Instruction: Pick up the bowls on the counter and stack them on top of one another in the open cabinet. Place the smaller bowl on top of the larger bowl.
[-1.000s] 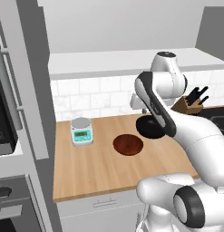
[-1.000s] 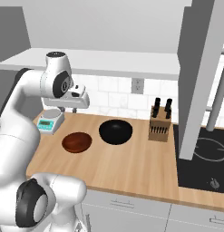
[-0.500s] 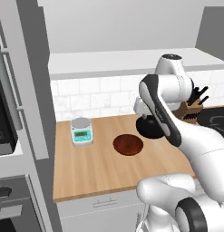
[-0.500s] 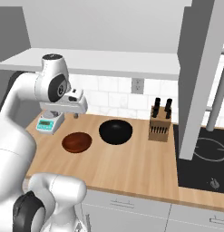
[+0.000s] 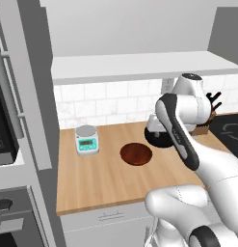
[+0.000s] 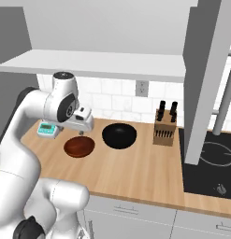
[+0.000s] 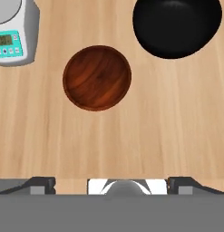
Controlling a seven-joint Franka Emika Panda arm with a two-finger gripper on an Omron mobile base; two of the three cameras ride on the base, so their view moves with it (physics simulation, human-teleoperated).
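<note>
- The gripper (image 7: 111,181) hangs above the table (image 7: 177,127) with its jaws spread wide and nothing between them; its two dark fingertips (image 7: 38,183) sit far apart at the bottom of the hand view.
- The reddish-brown bowl (image 7: 97,77) lies on the table ahead of the gripper in the hand view, a little toward its left fingertip, upright and empty.
- The black bowl (image 7: 177,25) stands farther ahead and toward the right fingertip, near the brown bowl but apart from it, partly cut by the top edge of the hand view.
- A teal-and-white kitchen scale (image 7: 13,34) sits ahead and to the far left of the gripper, apart from the brown bowl.
- In the right base view the gripper (image 6: 82,125) hovers just above the brown bowl (image 6: 79,147), with the black bowl (image 6: 119,136) beside it and a knife block (image 6: 165,130) farther off.
- The open cabinet's white shelf (image 6: 98,63) runs above the gripper, over the table (image 6: 135,172).
</note>
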